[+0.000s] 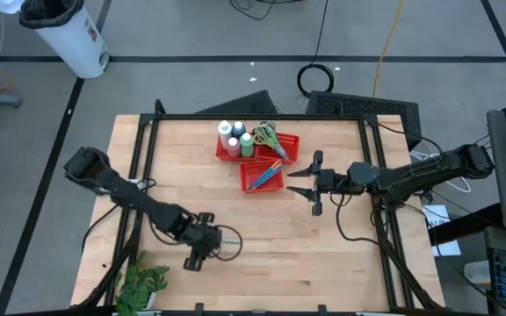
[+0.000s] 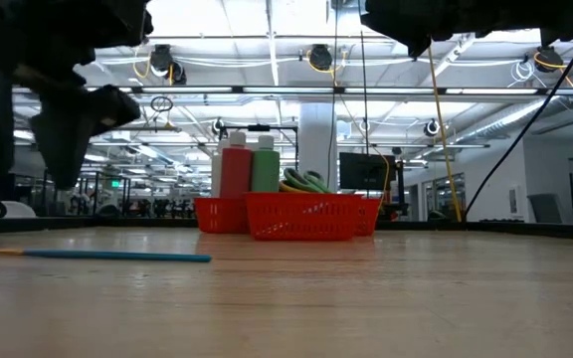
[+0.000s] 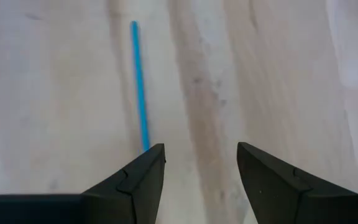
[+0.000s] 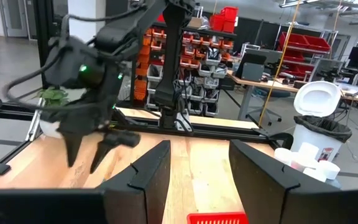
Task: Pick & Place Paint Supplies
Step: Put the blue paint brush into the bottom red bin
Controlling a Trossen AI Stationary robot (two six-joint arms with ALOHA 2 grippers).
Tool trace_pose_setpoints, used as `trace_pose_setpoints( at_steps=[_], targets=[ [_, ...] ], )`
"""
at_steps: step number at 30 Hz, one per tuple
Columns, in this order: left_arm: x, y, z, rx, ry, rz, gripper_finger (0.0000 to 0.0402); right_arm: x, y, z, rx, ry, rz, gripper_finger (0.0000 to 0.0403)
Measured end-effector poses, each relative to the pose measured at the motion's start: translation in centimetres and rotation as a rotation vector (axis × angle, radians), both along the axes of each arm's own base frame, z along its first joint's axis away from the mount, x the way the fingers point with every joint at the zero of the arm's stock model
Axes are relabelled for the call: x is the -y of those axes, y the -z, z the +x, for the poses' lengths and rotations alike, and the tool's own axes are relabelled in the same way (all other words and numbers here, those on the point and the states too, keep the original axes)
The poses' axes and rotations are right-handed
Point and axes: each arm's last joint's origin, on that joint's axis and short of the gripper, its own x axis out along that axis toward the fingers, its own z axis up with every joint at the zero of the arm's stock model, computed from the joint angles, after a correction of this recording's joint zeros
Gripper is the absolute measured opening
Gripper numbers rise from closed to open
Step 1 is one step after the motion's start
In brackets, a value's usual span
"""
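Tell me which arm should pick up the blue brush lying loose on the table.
Left. The left gripper hangs over the wooden table with open jaws, the thin blue brush lying just ahead of it. The right gripper is open too, but sits beside the red mesh baskets, far from the brush.

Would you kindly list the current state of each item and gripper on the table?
Blue brush: lying flat on the table, ungrasped.
Left gripper: open, above the brush.
Right gripper: open, empty, beside the baskets.
Bottles: upright in a basket.
Scissors: in a basket.
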Motion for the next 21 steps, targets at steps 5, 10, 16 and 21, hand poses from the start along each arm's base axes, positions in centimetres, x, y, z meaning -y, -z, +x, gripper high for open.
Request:
trace_pose_setpoints(
  at_steps=[5,10,16,21],
  targets=[
    [-1.2,-0.3,-1.1,-0.062,-0.040,0.120,0.0209,0.0,0.0,0.0,0.001,0.000,0.003,0.0157],
    [-1.6,0.8,-1.4,-0.138,-0.051,0.192,0.0209,0.0,0.1,0.0,-0.005,0.000,0.002,0.0157],
    [-2.2,3.3,-1.4,-0.214,-0.062,0.234,0.0209,0.0,0.1,0.0,-0.006,0.000,0.002,0.0157],
    [-3.2,5.0,-1.3,-0.275,-0.100,0.241,0.0209,0.0,0.0,0.0,-0.003,0.000,0.003,0.0157]
  ],
)
